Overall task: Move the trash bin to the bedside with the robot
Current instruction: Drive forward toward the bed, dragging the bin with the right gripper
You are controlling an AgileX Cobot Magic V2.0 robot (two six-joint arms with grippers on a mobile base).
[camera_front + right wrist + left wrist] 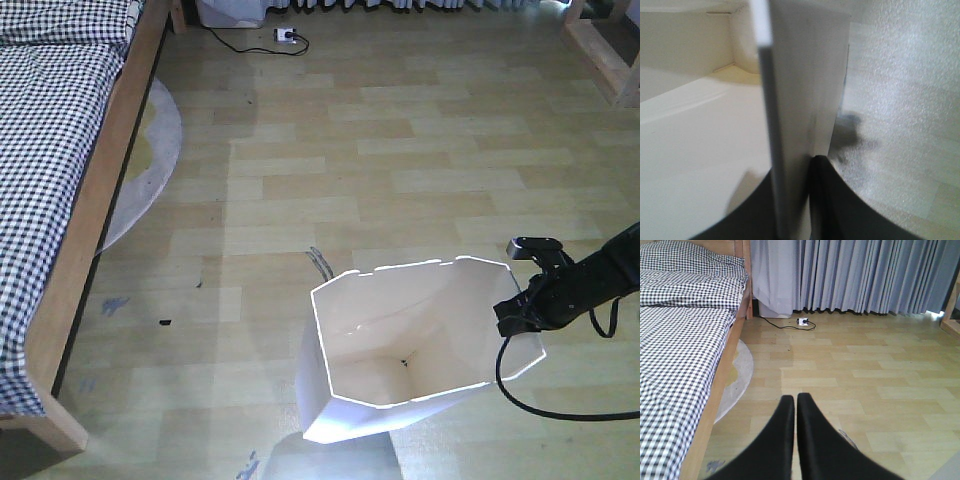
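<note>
Pale plank floor [400,180] fills the room, and grey curtains [865,275] hang along the far wall. Far to the left of the right claw lies the bed [50,150], with a light-brown frame and black-and-white checked bedding. A round grey rug [160,150] pokes out from under the frame. Beyond it, near the curtains, a white power strip [286,36] sits on the floor with a black cord trailing left.

The left claw [795,399] points toward that far wall with the bed to its left. Its two black fingers are drawn together with only a hairline slit between them, and they hold nothing.

The bin [345,405] stands out on the open floor, well apart from the bed, mouth up, with a dark speck at its bottom. Whether its base rests on the floor or hangs just above it cannot be told.

The right claw [520,315] pinches the bin's right rim. In the wrist view one black finger [835,200] lies outside the thin white wall and the other inside, both pressed against it. A black cable [560,414] hangs in a loop below the arm, right of the bin. Farther right, beyond the claw, stands a wooden frame [600,50].
</note>
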